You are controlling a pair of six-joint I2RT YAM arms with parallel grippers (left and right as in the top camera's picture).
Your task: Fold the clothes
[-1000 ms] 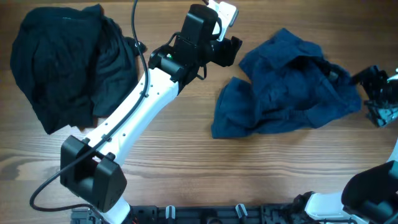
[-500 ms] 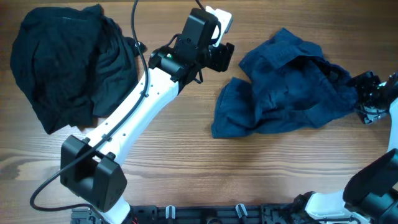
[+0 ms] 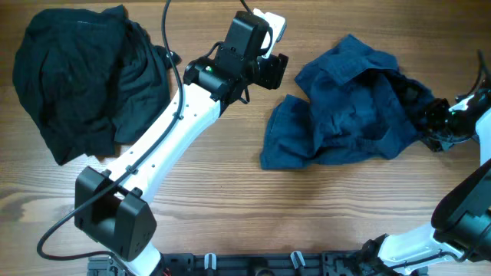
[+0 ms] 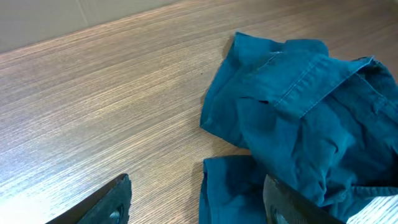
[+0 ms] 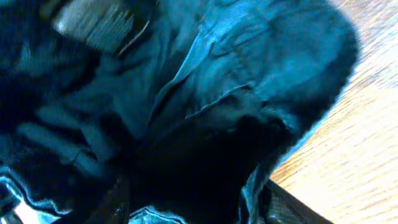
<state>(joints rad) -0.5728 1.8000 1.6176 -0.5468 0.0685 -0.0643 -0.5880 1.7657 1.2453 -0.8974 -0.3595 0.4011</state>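
The navy-blue wrinkled cotton shorts (image 3: 345, 107) lie bunched in the right half of the overhead view on the light-brown wooden table (image 3: 230, 192), with one flap spread toward the lower centre. At their right edge the right hand (image 3: 431, 123) is pressed into the cloth. In its wrist view the shorts (image 5: 205, 81) fill nearly the whole frame, and a dark fold sits between its two fingers (image 5: 118, 202) — they are parted, but whether they pinch the fold I cannot tell. The left hand (image 3: 278, 69) hovers in the upper centre, just left of the shorts and apart from them. Its wrist view shows its fingers (image 4: 115, 199) wide open with nothing in them — bare table below, the shorts (image 4: 298, 118) at the right. A crumpled black garment heap (image 3: 84, 77) lies in the upper left, well apart from the shorts.
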